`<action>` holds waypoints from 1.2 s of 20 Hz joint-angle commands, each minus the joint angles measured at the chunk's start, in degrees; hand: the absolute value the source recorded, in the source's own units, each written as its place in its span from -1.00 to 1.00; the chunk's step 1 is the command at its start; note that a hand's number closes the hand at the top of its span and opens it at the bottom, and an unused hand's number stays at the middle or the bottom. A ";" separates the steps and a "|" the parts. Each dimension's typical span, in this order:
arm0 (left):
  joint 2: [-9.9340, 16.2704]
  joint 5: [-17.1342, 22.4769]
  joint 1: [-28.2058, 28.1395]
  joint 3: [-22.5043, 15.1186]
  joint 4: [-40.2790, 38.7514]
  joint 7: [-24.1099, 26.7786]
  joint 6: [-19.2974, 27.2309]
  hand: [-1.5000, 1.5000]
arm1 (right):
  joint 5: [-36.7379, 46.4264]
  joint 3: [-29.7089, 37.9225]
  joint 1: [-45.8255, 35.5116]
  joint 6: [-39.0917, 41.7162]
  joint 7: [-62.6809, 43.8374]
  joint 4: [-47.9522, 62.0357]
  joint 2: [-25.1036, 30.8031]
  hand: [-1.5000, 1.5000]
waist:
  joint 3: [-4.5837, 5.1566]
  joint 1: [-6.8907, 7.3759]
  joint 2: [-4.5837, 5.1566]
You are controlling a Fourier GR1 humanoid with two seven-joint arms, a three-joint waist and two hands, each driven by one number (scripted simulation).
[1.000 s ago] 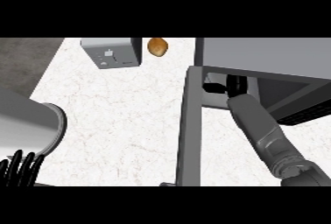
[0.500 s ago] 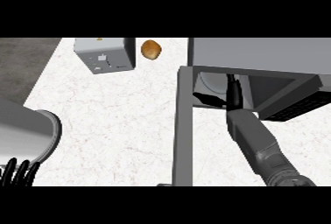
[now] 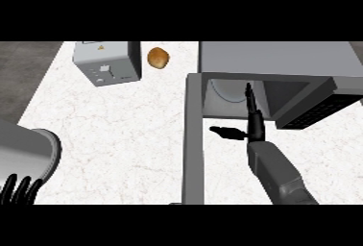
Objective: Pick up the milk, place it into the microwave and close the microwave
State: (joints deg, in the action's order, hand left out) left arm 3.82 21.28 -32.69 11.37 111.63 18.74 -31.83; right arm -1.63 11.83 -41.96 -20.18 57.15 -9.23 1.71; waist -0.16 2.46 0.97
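Note:
The microwave stands at the back right with its door swung open toward me. Inside the cavity a pale rounded shape, the milk, sits at the left side. My right hand is just in front of the opening, fingers straight and pointing into it, thumb spread to the left. It holds nothing and is apart from the milk. My left hand rests open at the lower left edge, fingers up.
A grey toaster stands at the back left with a brown bread roll beside it. A large grey pot sits at the left edge. The white counter lies between them and the door.
My right hand has drawn back out of the microwave cavity and its fingers have straightened. The milk stays inside.

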 commanded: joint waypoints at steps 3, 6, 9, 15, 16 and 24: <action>-1.60 -3.07 -2.36 -1.50 0.78 -0.33 -0.85 -1.00 | 0.27 -1.00 4.13 5.67 3.29 -2.08 -1.57 -1.00 | 0.12 -1.53 -0.84; -0.68 -4.25 0.95 -1.94 -2.14 -0.57 -1.48 -1.00 | -1.36 -2.42 5.55 9.83 5.17 -1.58 -1.64 -1.00 | 0.12 -1.49 -0.86; 0.48 -5.67 -2.59 0.42 -3.70 3.01 -4.48 -1.00 | 0.91 -3.89 12.46 14.27 4.85 -6.29 1.34 -1.00 | 0.21 -2.71 -1.27; -3.70 -8.61 1.32 -7.20 -1.24 -2.18 0.37 -1.00 | -0.05 -5.32 22.79 13.94 3.41 -17.58 3.00 -1.00 | 0.22 -3.24 -1.32; -1.55 -5.41 -1.38 -3.89 -0.39 -2.44 -2.93 -1.00 | -0.35 -5.94 26.30 13.94 3.06 -21.10 2.51 -1.00 | 0.25 -3.36 -1.44; -2.03 -20.02 1.82 -15.38 -3.67 -0.64 -5.09 -1.00 | -3.01 -6.08 36.69 17.60 -1.77 -34.25 7.71 1.00 | 0.25 -3.18 -1.30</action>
State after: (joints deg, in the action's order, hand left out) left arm 1.66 6.62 -30.77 -0.38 108.88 16.56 -35.72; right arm -3.66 6.28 -11.12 -4.51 57.12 -36.90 8.00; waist 0.09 -1.00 -0.35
